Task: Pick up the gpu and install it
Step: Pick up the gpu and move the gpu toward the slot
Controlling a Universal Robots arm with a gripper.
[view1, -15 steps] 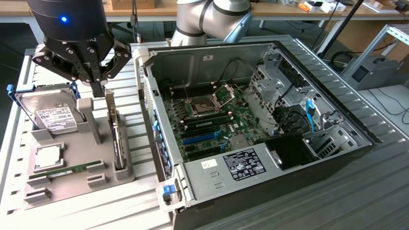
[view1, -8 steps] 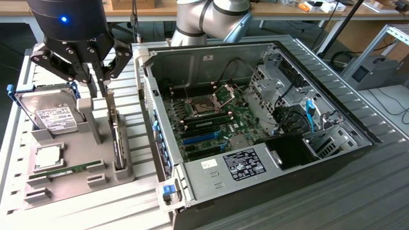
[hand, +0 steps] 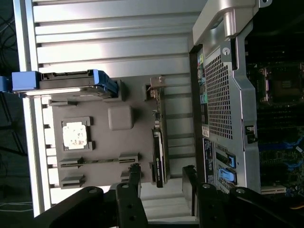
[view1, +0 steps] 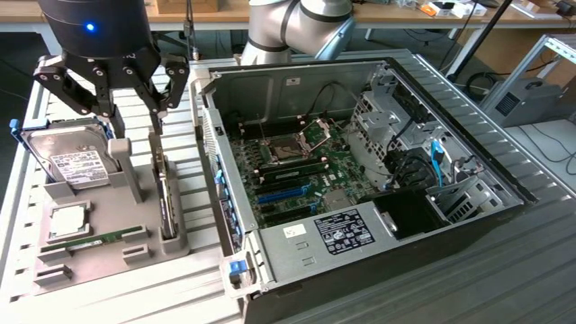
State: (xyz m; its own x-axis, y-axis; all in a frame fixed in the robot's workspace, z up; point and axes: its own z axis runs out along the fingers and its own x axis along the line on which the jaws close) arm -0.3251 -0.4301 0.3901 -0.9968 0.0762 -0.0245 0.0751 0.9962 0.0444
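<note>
Standing on its long edge in a slot of the grey holder point(view1: 112, 216): the gpu point(view1: 166, 199), thin and dark, along the holder's side nearest the computer case point(view1: 378, 229). Seen edge-on from the wrist as well, the same gpu point(hand: 159, 156), silvery bracket at the end level with the hard drive point(view1: 67, 158). Not lifted, not in the case.

Hanging above the card, one fingertip overlapping its top end in the exterior view: the gripper point(view1: 137, 120), spread wide and gripping nothing. From the wrist, black fingers point(hand: 134, 176) parted to either side of the card's line, one end of the card lying between them with a gap on each side.

Sharing the holder, well apart from the card: the hard drive in its blue frame, upright at the side away from the case; a square processor chip point(view1: 67, 219) flat in a recess; a green memory stick point(view1: 99, 237) lying beside that.

Beyond, to the exterior view's right: the case on its side, lid off, green motherboard point(view1: 297, 169) exposed with its blue slots. Under everything, a slatted metal table point(view1: 504, 270). Behind the case, the arm's grey body point(view1: 297, 27).
</note>
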